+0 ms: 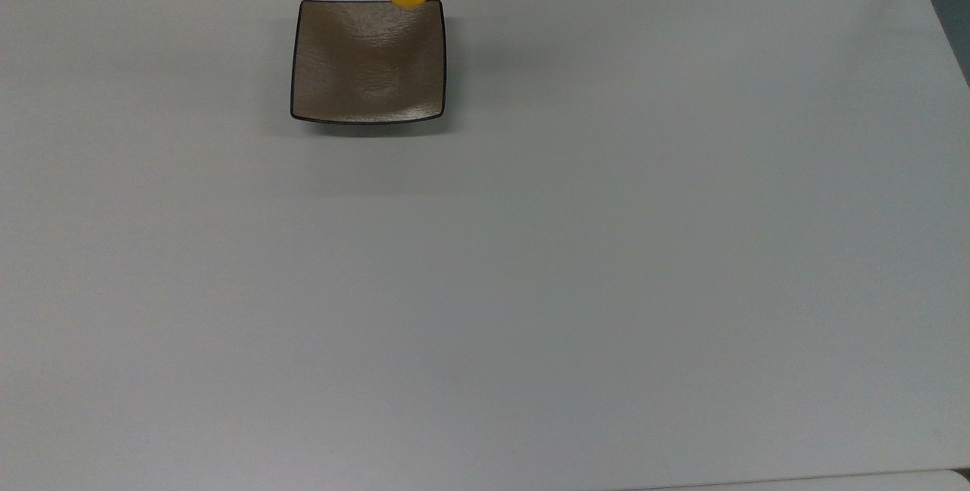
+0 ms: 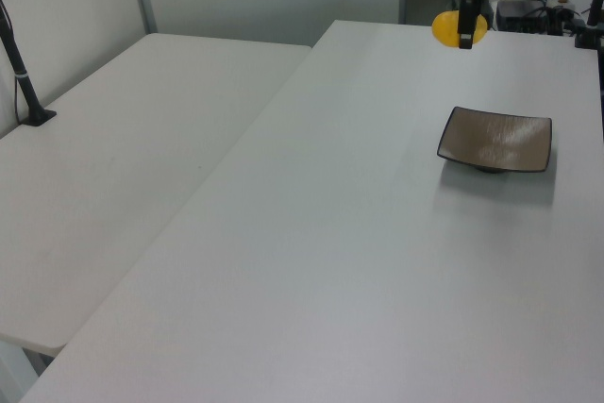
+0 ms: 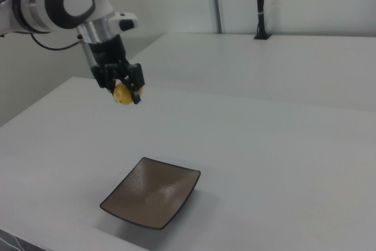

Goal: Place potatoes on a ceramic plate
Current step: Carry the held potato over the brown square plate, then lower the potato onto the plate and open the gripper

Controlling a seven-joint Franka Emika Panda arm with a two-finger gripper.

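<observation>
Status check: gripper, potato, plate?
Gripper shut on potato, held high in the air. Plate bare on table. Nothing between them.

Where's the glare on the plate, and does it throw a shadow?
Top view: the ceramic plate shows pale sheen along its upper and lower edges, with a soft shadow below it. Left view: a bright patch on the plate's middle, faint shadow toward the camera. Right view: a mild streak at the centre.

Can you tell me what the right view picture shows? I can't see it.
A white robot arm's gripper holds a yellow potato in the air, up above a square brown plate sitting empty on a white table.
</observation>
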